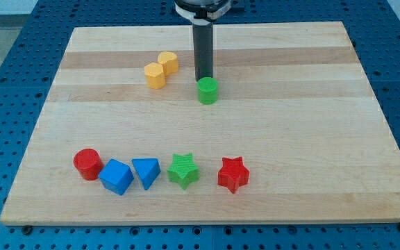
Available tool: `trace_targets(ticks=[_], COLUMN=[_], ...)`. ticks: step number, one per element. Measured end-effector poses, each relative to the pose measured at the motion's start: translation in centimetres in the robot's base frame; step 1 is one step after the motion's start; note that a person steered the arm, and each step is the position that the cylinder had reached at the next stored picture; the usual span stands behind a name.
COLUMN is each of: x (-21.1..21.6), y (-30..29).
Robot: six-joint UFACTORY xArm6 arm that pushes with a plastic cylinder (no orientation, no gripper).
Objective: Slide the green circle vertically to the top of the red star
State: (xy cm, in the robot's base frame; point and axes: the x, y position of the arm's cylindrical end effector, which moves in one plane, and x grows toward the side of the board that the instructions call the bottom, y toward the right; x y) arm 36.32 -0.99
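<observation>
The green circle sits in the upper middle of the wooden board. My tip stands right behind it, at its upper edge, touching or nearly touching it. The red star lies near the view's bottom, a little right of the green circle and far below it.
Two yellow blocks sit side by side to the left of the green circle. Along the bottom, from left to right, lie a red circle, a blue cube, a blue triangle and a green star.
</observation>
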Motion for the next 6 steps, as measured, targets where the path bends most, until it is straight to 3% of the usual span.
trace_targets(ticks=[4, 6], x=[1.8, 3.9], y=[-3.2, -1.9])
